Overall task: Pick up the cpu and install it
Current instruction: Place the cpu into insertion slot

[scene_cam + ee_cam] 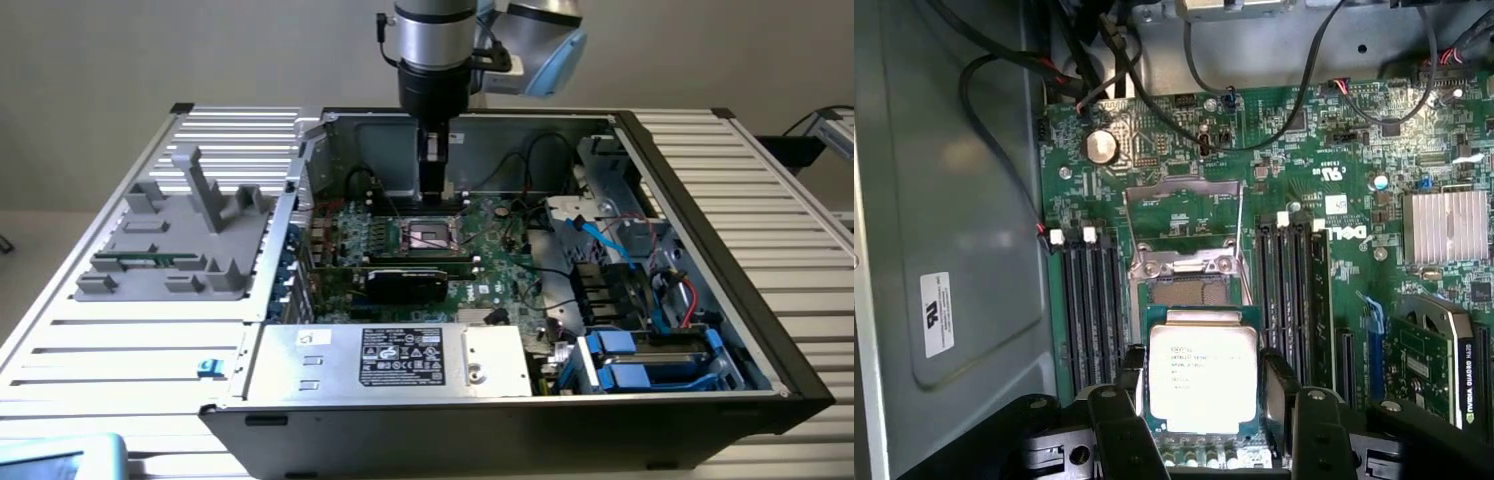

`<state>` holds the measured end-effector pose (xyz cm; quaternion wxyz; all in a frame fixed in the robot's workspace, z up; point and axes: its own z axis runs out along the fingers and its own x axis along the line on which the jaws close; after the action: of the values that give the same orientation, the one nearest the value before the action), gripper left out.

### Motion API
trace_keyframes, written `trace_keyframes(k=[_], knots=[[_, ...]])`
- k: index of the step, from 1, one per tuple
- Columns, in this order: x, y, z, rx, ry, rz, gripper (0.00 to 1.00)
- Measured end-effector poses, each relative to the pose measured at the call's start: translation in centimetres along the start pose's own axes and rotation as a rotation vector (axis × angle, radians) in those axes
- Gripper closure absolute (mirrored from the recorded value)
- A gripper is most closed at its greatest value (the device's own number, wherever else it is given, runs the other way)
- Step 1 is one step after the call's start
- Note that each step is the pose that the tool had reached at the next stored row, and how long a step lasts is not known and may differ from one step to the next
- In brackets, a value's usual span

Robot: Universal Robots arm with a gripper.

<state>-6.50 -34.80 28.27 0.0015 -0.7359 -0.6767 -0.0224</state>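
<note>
**Q:** Where is the chip?
**A:** The cpu (1202,375) sits between the black fingers (1132,372) of the claw (1204,388). Its printed metal top faces the wrist camera, and a thin green rim shows along its edges. The claw is clamped on it from two opposite sides.

**Q:** Where does the claw stand?
**A:** In the exterior view the claw (438,195) hangs from the arm (434,50) inside the open computer case (534,430), which lies on the slatted bench (120,350). It is above the socket (434,235), toward the far edge of the green motherboard (514,265).

**Q:** Is the chip seated?
**A:** It appears not. In the wrist view the socket (1199,292) shows beyond the chip, its metal frame (1184,225) raised, with memory slots (1089,300) on either side. Whether the chip touches anything below cannot be told.

**Q:** What else is on the bench?
**A:** A grey holder (174,240) rests near the bench's edge on the exterior view's left, just beside the case.
</note>
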Motion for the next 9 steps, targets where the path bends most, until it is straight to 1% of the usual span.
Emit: trace_keyframes(k=[3,8,9], knots=[[-0.07,-0.01,0.46,-0.0002,-0.0001,0.003,0.45],[-0.08,-0.01,0.5,-0.0003,0.0,0.004,0.45],[-0.08,-0.08,0.51,-0.0056,0.0005,0.003,0.45]])
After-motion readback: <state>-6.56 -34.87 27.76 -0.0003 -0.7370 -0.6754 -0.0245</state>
